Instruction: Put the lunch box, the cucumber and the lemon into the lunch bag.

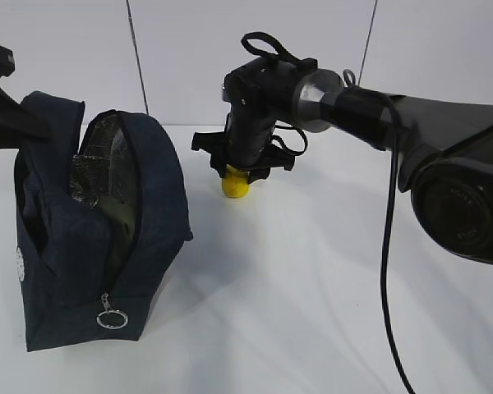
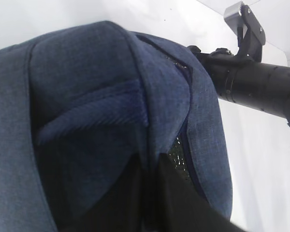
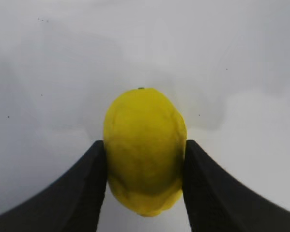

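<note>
I am closing my right gripper around the lemon, and in my right wrist view both dark fingers are touching its flanks, one on each side, so the fruit is sitting squarely between them with its pointed tip aimed away from me. It looks clasped, though I judge it is not yet lifted, since in the exterior view it is sitting on the white table under my wrist. I am coming at it from above because the round shape would roll away from a sideways push.

Farther off, my left gripper is clamping the rim of the lunch bag; its fingers are hidden behind fabric in the left wrist view, but it is shut tight on the cloth, holding the mouth agape so I can drop things in. Something dark and glossy is showing inside the opening. The silver zipper pull is hanging low at the bag's front.
</note>
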Controlling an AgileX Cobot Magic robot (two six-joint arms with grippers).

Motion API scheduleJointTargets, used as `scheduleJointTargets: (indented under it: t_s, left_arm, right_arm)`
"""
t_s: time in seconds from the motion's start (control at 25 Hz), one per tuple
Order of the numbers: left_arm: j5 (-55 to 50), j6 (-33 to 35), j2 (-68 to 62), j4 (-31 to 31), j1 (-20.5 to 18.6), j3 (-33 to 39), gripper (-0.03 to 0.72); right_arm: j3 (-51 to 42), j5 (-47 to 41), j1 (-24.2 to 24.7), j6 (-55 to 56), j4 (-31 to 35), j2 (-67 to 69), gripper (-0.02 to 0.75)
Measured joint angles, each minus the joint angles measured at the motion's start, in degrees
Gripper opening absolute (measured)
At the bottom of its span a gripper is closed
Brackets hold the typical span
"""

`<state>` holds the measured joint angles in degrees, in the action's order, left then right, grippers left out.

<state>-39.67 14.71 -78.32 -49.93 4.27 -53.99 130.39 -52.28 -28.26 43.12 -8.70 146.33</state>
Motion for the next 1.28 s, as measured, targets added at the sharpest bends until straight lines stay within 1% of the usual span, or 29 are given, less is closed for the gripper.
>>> scheduleJointTargets:
  t_s: [0.08, 0.48, 1.28]
  left_arm:
    - [0.0, 0.0, 0.0, 0.0, 0.0, 0.0, 0.021]
    - [0.0, 0.0, 0.0, 0.0, 0.0, 0.0, 0.021]
    - [0.0, 0.0, 0.0, 0.0, 0.0, 0.0, 0.021]
  right_arm:
    - [0.0, 0.0, 0.0, 0.0, 0.0, 0.0, 0.384]
    - [0.0, -0.34, 0.0, 0.0, 0.12, 0.0, 0.38]
    - [0.76, -5.61, 0.0, -3.58, -0.63, -1.1, 0.379]
